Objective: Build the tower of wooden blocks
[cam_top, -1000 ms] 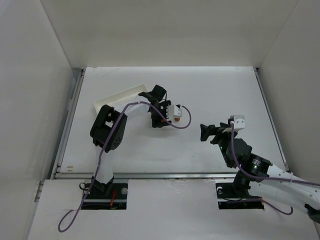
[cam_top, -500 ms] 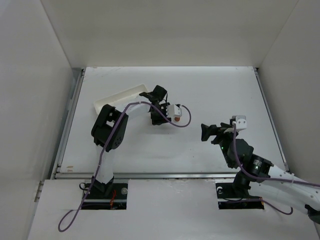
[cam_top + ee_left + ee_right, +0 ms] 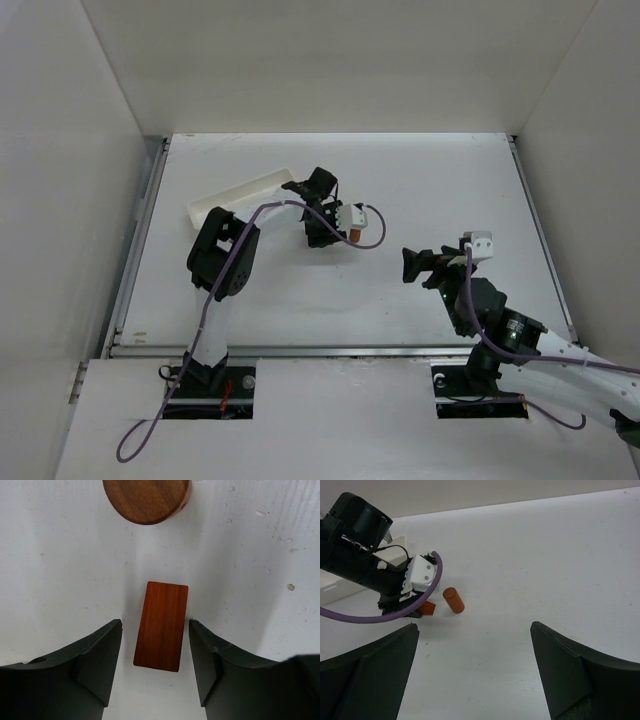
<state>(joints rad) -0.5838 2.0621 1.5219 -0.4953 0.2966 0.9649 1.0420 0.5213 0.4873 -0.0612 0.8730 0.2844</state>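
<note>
A rectangular orange-brown wood block lies flat on the white table. My left gripper is open and straddles it, one finger on each side, with thin gaps. A round wood block stands just beyond it. In the right wrist view the round block and the rectangular block show beside the left gripper. In the top view the left gripper is at mid-table with an orange piece beside it. My right gripper is open and empty, well to the right. No stacked tower shows.
The long white tray lies at the back left, just behind the left arm. White walls enclose the table on three sides. A purple cable loops from the left wrist.
The left arm has shifted slightly at the wrist and elbow above the blocks. The right arm has barely moved.
</note>
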